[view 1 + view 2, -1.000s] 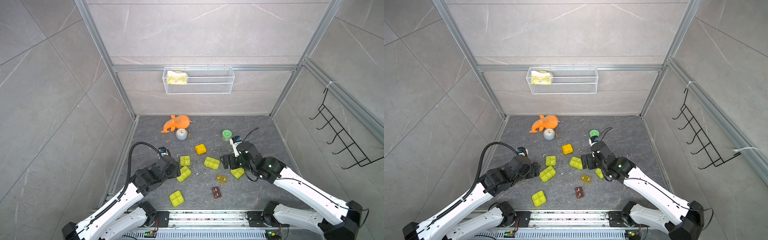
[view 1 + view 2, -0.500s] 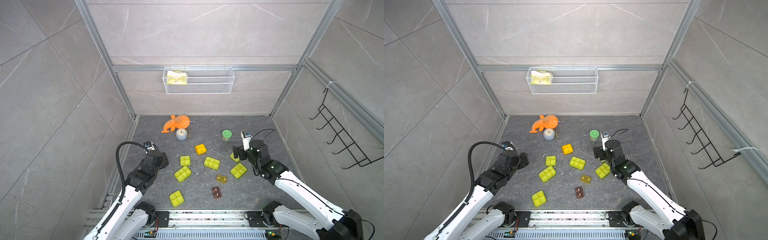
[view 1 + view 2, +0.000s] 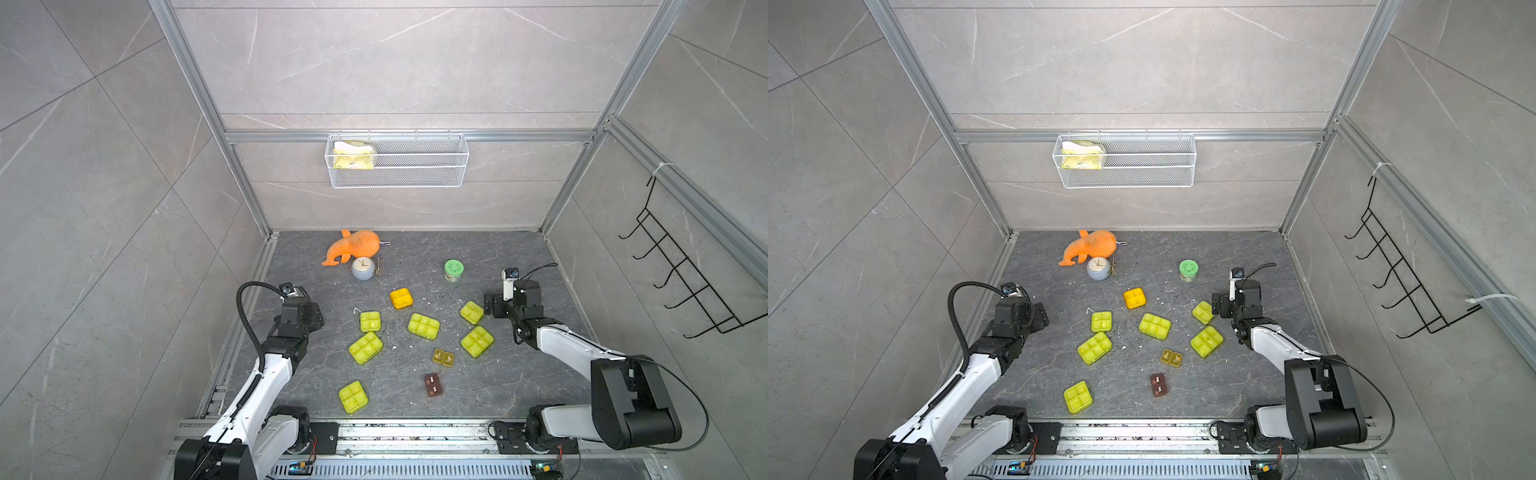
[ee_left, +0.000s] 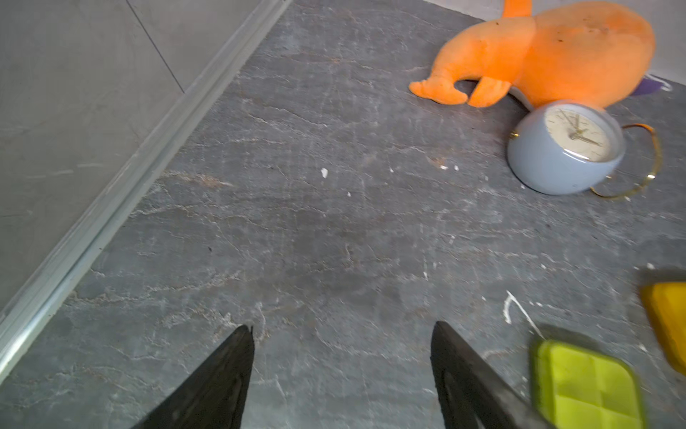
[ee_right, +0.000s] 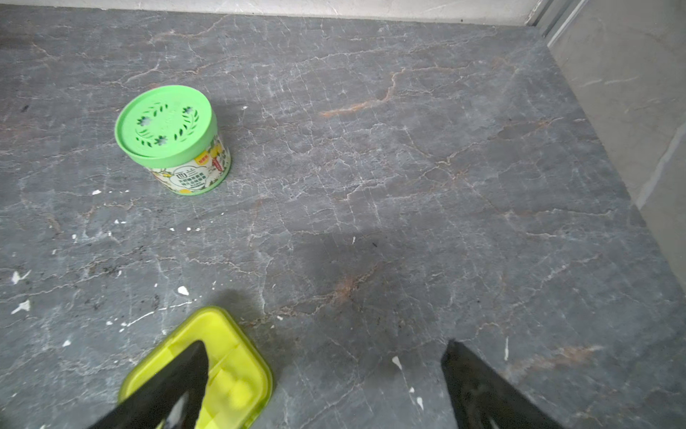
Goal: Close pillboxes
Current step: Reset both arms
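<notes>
Several pillboxes lie flat on the dark stone floor with their lids down, in both top views. One has an orange lid (image 3: pixel 401 298). Yellow-green ones (image 3: pixel 365 347) (image 3: pixel 1155 326) spread around it. A small amber box (image 3: pixel 443 356) and a dark brown one (image 3: pixel 433 385) lie nearer the front. My left gripper (image 4: pixel 341 334) (image 3: pixel 301 316) hangs open over bare floor left of the boxes, one yellow-green box (image 4: pixel 586 386) beside it. My right gripper (image 5: pixel 326 349) (image 3: pixel 496 306) is open and empty. One of its fingers (image 5: pixel 174 379) hovers over a yellow-green pillbox (image 5: pixel 230 371) (image 3: pixel 471 312).
An orange plush toy (image 3: pixel 353 246) and a grey clock (image 3: pixel 363 268) sit at the back left. A green-lidded round jar (image 3: pixel 453 270) stands at the back right. A wire basket (image 3: pixel 397 166) hangs on the back wall and a hook rack (image 3: pixel 681 286) on the right wall.
Both arms have drawn back from the middle boxes, the left to the left wall side and the right to the right. A yellow-green box that the right arm covered now shows.
</notes>
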